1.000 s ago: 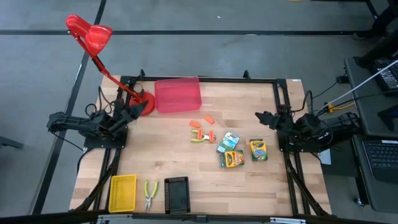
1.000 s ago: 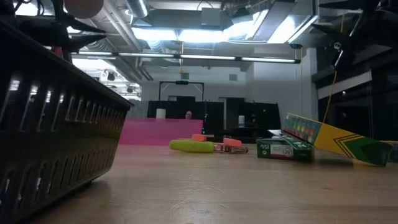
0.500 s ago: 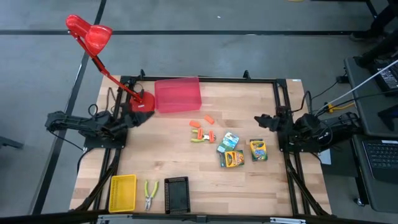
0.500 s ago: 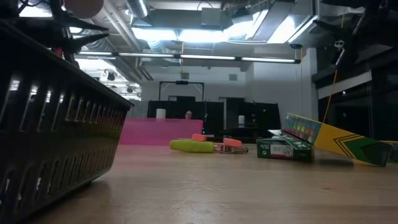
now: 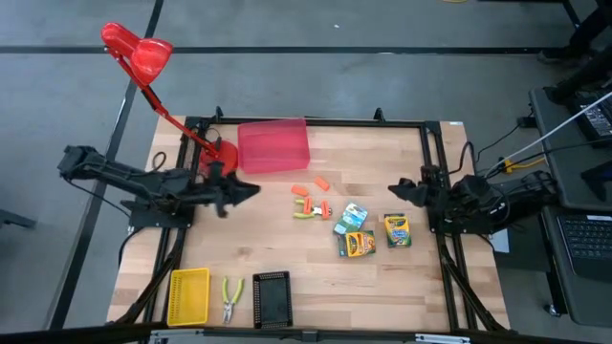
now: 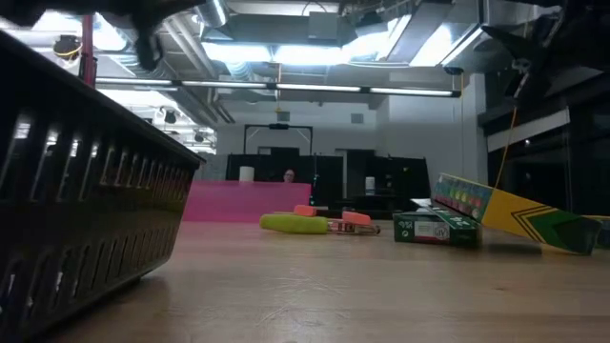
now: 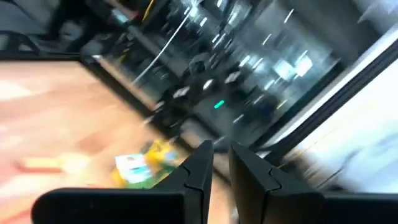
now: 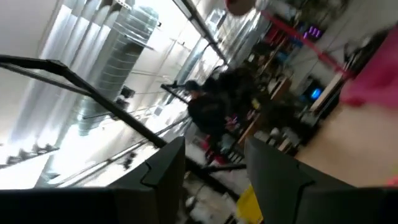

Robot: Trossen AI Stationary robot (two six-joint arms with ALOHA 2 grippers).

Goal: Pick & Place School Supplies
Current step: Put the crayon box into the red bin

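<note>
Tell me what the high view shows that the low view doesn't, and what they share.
Only the high view shows the left gripper, the yellow tray, the yellow-green pliers and the red lamp. Only the low view shows the room's ceiling lights. Both show the crayon boxes, the orange pieces and the pink tray.

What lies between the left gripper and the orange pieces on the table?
Only bare wood: in the high view, nothing lies between the left gripper and the orange pieces.

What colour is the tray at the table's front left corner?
Yellow: the mesh tray beside the pliers, clearest in the high view.
</note>
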